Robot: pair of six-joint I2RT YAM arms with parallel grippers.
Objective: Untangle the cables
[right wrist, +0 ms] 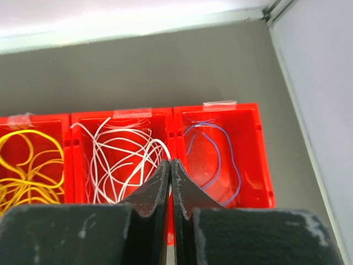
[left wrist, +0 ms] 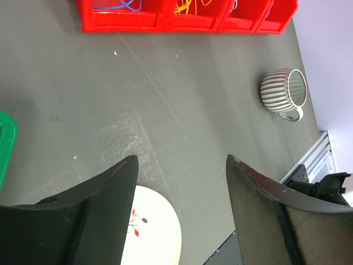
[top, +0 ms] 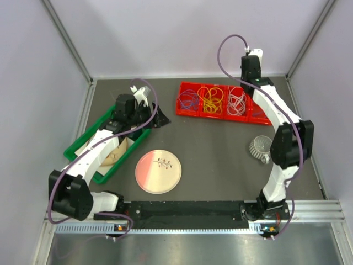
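Note:
The cables lie in a red tray [top: 220, 114] of several compartments at the back: blue-purple cables [top: 188, 99], yellow cables [top: 211, 99], white cables [top: 237, 101]. In the right wrist view the yellow cables [right wrist: 27, 165], white cables [right wrist: 116, 160] and one blue cable [right wrist: 231, 160] each fill a compartment. My right gripper [right wrist: 170, 162] is shut over the wall between the white and blue compartments, with a white cable running into its tips; it also shows in the top view [top: 251, 88]. My left gripper [left wrist: 182, 160] is open and empty above the bare table, left of the tray [top: 157, 118].
A striped grey mug [top: 260, 148] stands upright at the right, also in the left wrist view [left wrist: 284, 91]. A pink-white plate [top: 158, 171] sits at front centre. A green bin [top: 83, 144] stands at the left under the left arm. Enclosure walls stand around the table.

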